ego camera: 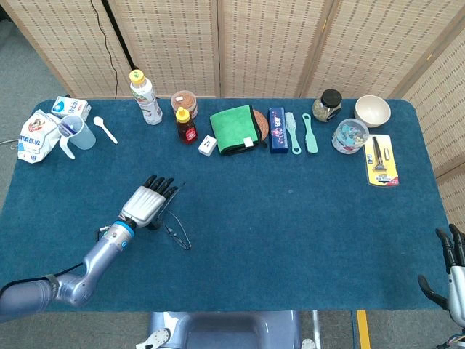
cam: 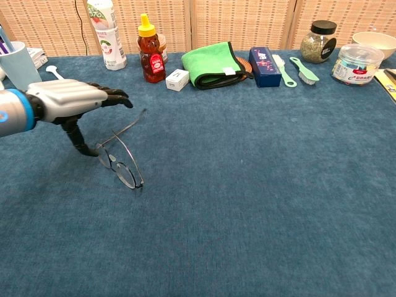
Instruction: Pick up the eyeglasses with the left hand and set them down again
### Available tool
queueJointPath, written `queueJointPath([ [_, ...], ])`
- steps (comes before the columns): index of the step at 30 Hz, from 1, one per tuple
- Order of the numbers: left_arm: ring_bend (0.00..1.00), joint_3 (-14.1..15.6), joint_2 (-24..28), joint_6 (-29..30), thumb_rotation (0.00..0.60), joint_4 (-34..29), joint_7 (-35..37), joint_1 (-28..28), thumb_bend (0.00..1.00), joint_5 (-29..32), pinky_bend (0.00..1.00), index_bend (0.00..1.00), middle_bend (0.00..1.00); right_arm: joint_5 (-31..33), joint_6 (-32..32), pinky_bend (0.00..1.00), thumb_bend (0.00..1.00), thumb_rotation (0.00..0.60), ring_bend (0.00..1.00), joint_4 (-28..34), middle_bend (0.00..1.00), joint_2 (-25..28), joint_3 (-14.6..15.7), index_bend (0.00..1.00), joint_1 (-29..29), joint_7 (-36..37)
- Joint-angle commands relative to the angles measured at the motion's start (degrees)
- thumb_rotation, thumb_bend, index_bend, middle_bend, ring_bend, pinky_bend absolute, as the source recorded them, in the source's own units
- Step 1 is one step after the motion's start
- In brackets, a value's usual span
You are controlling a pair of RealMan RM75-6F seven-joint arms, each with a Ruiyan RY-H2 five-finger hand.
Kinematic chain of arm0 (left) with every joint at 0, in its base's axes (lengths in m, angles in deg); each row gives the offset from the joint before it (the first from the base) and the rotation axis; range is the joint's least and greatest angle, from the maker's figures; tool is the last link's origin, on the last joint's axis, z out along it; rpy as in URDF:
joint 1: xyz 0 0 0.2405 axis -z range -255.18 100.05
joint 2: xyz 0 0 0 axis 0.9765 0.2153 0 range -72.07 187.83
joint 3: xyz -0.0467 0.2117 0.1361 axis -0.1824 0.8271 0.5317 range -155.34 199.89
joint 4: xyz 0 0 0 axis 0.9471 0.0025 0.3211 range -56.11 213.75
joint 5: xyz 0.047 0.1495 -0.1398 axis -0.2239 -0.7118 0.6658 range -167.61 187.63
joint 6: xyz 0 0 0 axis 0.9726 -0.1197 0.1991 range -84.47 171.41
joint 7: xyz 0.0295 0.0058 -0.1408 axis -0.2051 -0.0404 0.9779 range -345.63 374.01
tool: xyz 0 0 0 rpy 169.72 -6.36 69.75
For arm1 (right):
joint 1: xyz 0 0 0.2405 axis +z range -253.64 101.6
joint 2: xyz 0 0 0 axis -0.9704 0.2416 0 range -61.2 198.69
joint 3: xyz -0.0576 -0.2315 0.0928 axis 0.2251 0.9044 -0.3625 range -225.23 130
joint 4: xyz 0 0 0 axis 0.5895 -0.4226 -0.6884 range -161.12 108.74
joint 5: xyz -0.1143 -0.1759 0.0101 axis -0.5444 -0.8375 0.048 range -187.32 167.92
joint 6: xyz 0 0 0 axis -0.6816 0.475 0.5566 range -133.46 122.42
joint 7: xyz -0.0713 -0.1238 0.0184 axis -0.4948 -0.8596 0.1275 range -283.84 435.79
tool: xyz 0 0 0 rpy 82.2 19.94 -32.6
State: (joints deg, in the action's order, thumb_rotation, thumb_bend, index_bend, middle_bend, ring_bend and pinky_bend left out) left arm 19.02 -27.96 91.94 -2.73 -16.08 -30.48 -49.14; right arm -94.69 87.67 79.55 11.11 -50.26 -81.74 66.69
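Note:
The thin-wire eyeglasses (ego camera: 176,234) lie on the blue table, one temple arm sticking up toward the back. In the chest view the eyeglasses (cam: 124,171) rest on the table and my left hand (cam: 69,99) hovers just over their left end. Its fingers are stretched out forward and its thumb points down, with the tip at the left lens rim. Nothing is held in it. From the head view my left hand (ego camera: 147,205) covers the glasses' left part. My right hand (ego camera: 453,263) sits at the bottom right corner off the table, fingers apart and empty.
Along the back edge stand a bottle (ego camera: 145,97), a honey bottle (ego camera: 186,126), a green cloth (ego camera: 234,129), a blue box (ego camera: 277,129), brushes (ego camera: 301,132), a jar (ego camera: 328,105), a bowl (ego camera: 373,110) and a razor pack (ego camera: 381,160). A cup (ego camera: 76,132) stands at the far left.

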Motion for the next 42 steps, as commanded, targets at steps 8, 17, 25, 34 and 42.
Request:
queueJointPath([
  [8, 0.00, -3.13, -6.38, -0.73, 0.517, 3.18, -4.86, 4.61, 0.15, 4.08, 0.00, 0.07, 0.00, 0.22, 0.83, 0.08, 0.30, 0.600, 0.00, 0.03, 0.00, 0.45, 0.09, 0.08, -0.74, 0.48],
  [17, 0.00, -4.03, -8.85, -1.60, 0.518, 0.78, -7.16, 7.28, 0.15, 6.47, 0.00, 0.06, 0.00, 0.39, 1.57, 0.08, 0.30, 0.600, 0.00, 0.23, 0.00, 0.78, 0.10, 0.08, -1.37, 0.70],
  [25, 0.00, -1.26, -0.21, -5.06, 0.517, -8.47, -4.78, 7.13, 0.15, 3.81, 0.00, 0.06, 0.00, 0.56, 1.33, 0.08, 0.30, 0.600, 0.00, -0.31, 0.00, 0.61, 0.04, 0.08, -1.40, 1.43],
  [34, 0.00, 0.83, 2.59, -6.64, 0.520, -9.36, -1.88, 8.08, 0.15, -5.55, 0.00, 0.07, 0.00, 0.33, 1.09, 0.08, 0.30, 0.600, 0.00, -0.51, 0.00, 0.23, -0.09, 0.08, -1.18, 1.57],
  [42, 0.00, 2.44, -0.14, -8.00, 0.517, -5.74, -3.67, 9.75, 0.15, -7.99, 0.00, 0.05, 0.00, 0.19, 2.09, 0.08, 0.30, 0.600, 0.00, -0.36, 0.00, 0.47, 0.03, 0.08, -1.91, 1.72],
])
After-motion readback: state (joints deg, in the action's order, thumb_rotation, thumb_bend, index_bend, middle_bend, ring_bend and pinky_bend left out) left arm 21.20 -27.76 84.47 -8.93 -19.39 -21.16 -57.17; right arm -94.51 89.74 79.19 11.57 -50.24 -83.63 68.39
